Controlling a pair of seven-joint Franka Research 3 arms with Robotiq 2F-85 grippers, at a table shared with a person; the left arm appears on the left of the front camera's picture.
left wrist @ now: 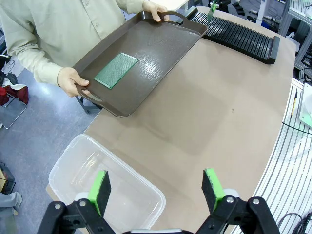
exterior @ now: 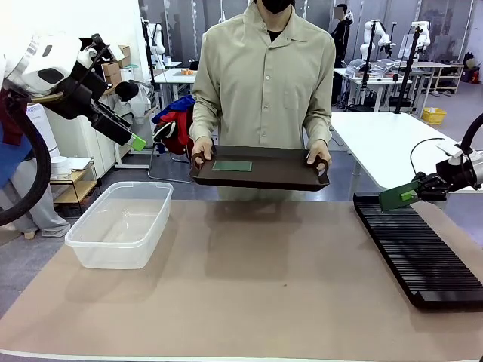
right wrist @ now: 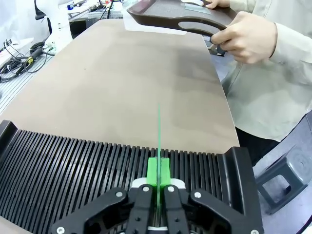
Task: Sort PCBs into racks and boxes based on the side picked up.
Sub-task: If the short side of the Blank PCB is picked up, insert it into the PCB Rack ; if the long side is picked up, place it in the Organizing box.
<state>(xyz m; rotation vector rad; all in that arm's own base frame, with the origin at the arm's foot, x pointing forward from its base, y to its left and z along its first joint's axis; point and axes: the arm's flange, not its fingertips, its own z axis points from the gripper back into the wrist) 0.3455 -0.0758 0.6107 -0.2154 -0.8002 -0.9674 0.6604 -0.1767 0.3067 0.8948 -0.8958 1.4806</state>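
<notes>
Counting two PCBs (exterior: 232,166) (exterior: 394,199): one on tray (exterior: 283,178), one clamped in right claw (right wrist: 158,170).

We see a big table (exterior: 256,294) with a flat brown top. A thin white strip runs along its near edge. Two things lie on it, well apart. A clear plastic box (exterior: 113,253) sits by the left edge, near the far left corner, with its open side up. A long black rack (exterior: 419,253) lies along the right edge. It starts near the far right corner and reaches toward the near right corner. Its top has many thin slots, side by side.
</notes>
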